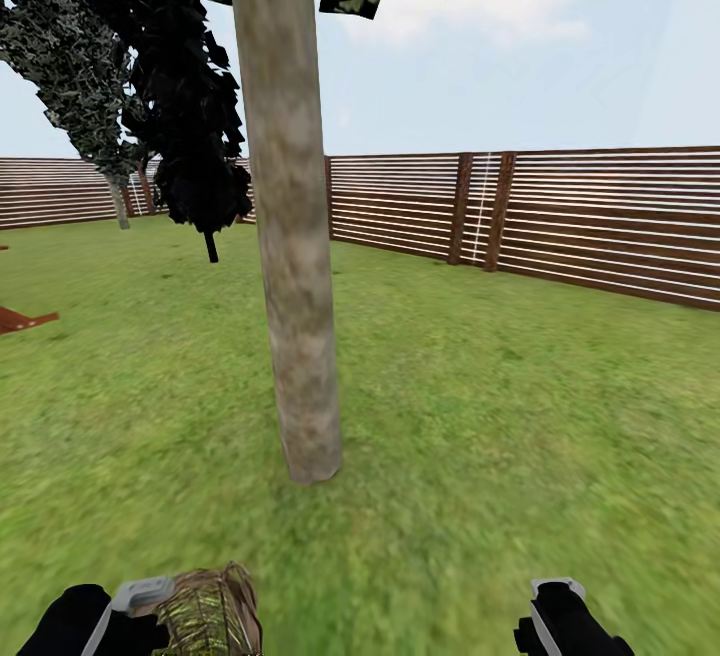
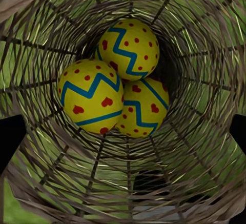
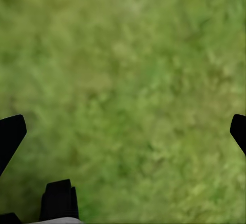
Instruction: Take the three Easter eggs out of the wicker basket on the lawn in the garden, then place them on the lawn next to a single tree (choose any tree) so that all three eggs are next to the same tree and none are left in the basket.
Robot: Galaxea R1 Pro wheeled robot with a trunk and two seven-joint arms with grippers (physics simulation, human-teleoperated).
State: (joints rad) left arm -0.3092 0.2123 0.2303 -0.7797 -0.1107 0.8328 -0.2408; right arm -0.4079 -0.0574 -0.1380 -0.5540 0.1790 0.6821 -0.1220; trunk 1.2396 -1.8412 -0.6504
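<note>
Sitting snug in the basket point(image 2: 205, 75), three eggs point(image 2: 91, 102) are crowding together at its bottom, touching one another, as the left wrist camera is peering straight down the weave. The left fingers point(image 2: 10, 139) are showing dark at either edge, spread wide around the basket; whether they are pressing it, I cannot tell. In the head view the basket point(image 1: 212, 614) is hanging low by the left gripper point(image 1: 95, 616), the tree point(image 1: 290, 236) is rising just ahead from the lawn point(image 1: 520, 416), fence point(image 1: 600, 221) behind. The right fingers point(image 3: 11, 134) are hovering apart over grass.
</note>
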